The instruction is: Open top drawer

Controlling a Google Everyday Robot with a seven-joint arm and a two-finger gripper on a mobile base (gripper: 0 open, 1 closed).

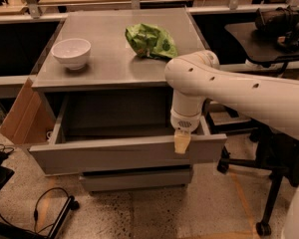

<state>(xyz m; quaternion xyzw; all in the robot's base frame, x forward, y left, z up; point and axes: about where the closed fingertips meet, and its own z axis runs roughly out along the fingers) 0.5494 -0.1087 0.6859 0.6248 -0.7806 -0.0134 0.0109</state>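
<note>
The top drawer (pixel 119 153) is a wide grey drawer with a plain flat front. It stands pulled well out of the grey cabinet (pixel 114 63), and its shallow grey inside shows. My gripper (pixel 182 142) hangs from the white arm at the right part of the drawer's front edge. A cream fingertip (pixel 182 143) sits over the top rim of the drawer front. A shorter grey drawer front (pixel 137 179) below stays in.
A white bowl (pixel 71 53) and a crumpled green bag (pixel 150 41) lie on the cabinet top. A brown cardboard sheet (pixel 22 114) leans at the cabinet's left. An office chair base (pixel 261 183) stands at the right. Black cables (pixel 50 205) lie on the floor at the lower left.
</note>
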